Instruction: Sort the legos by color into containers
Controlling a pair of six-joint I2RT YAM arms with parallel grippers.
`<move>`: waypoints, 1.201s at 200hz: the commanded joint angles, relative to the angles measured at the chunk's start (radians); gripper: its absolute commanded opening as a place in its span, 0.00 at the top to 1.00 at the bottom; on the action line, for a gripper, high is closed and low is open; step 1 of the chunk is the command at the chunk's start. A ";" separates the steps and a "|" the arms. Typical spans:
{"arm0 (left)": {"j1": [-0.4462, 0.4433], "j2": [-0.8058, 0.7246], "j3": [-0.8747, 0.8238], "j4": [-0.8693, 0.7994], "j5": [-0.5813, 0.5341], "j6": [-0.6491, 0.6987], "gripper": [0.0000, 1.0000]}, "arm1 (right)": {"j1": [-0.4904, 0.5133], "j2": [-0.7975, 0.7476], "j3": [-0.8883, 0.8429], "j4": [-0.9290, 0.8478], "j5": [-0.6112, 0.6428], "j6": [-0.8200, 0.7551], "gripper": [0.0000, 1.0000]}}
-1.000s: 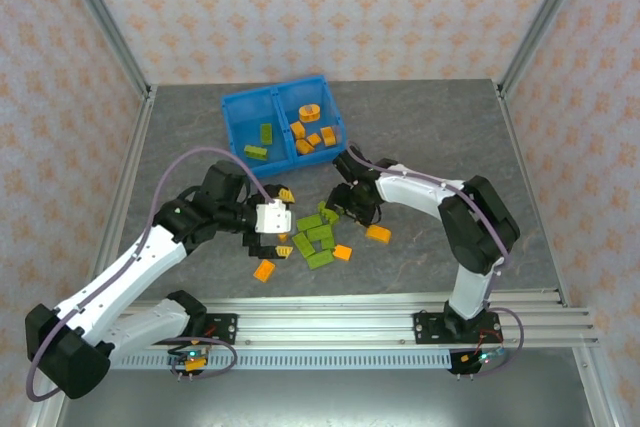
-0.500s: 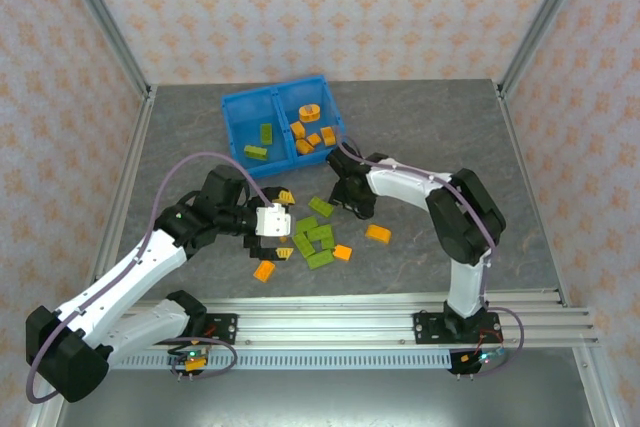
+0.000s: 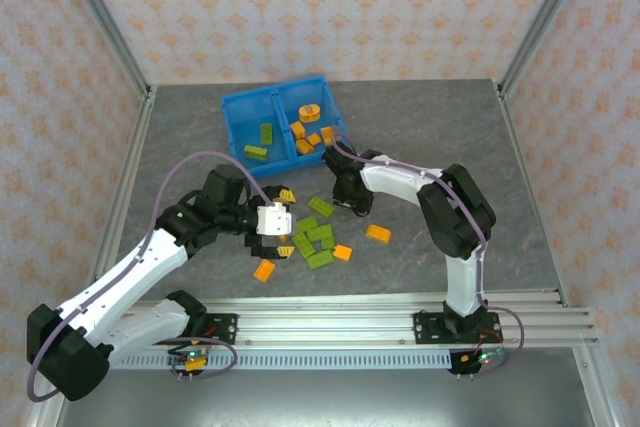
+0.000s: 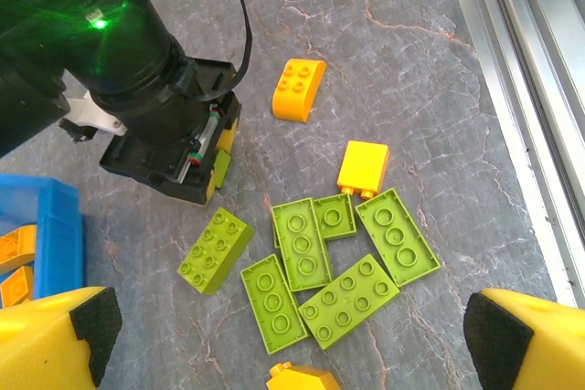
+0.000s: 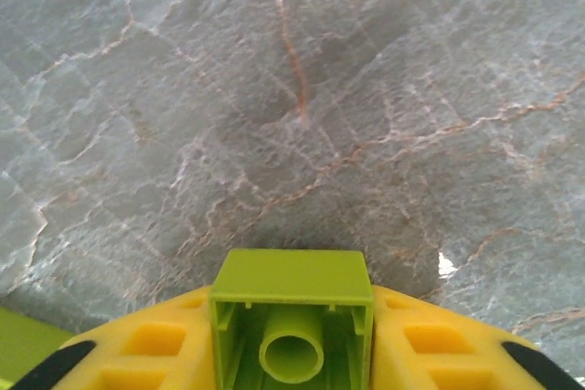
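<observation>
A loose pile of lime green legos [image 3: 316, 237] lies mid-table, seen close up [image 4: 315, 258] in the left wrist view. Orange legos lie around it [image 3: 378, 234] [image 3: 264, 270] [image 4: 299, 90] [image 4: 363, 168]. My left gripper [image 3: 287, 235] hovers open over the pile, its yellow fingers [image 4: 55, 335] spread wide with nothing between them. My right gripper [image 3: 349, 190] [image 5: 291, 358] is closing on a green lego [image 5: 291, 321], just above bare table between the pile and the blue bin [image 3: 232, 107]. The bin's left compartment holds green legos, the right one orange ones.
The right gripper's black body [image 4: 169, 139] stands just beyond the pile in the left wrist view, with a corner of the bin [image 4: 46, 226] at the left. An aluminium rail [image 3: 330, 312] runs along the near edge, and patterned walls close in the table.
My right gripper has moved a little toward the bin, closing on the green lego. The left arm has barely shifted.
</observation>
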 commanded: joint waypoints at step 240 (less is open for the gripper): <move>0.230 -0.269 -0.049 0.392 -0.859 -0.776 0.00 | 0.157 0.657 1.233 0.001 -0.034 -0.112 0.70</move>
